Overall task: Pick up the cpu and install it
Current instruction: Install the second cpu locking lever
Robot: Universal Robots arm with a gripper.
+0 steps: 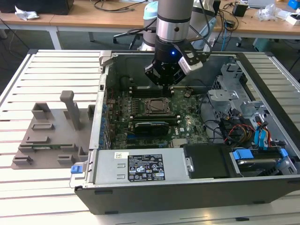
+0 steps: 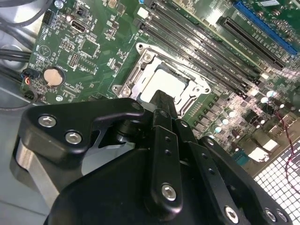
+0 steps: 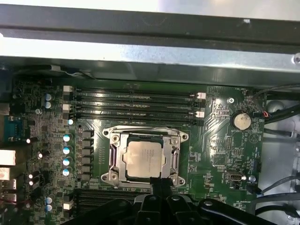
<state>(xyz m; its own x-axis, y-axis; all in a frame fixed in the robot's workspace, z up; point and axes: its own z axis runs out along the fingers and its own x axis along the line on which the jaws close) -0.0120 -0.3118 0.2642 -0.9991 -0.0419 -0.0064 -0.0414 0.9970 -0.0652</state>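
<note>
On the slatted worktop (image 1: pixel 56 70) the open computer case (image 1: pixel 262 187) lies below me, the cpu (image 3: pixel 144 159) seated in its socket frame (image 3: pixel 176 161), my jaws (image 1: pixel 165 80) hovering above, closed and empty.

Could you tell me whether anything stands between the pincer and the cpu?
Nothing visible does. The cpu lies in the socket frame on the motherboard, and the pincer hangs above it.

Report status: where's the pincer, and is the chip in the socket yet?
Pincer above the green motherboard, carrying nothing visible. Silvery square cpu already lying in the metal socket frame. Nothing in the way.
</note>
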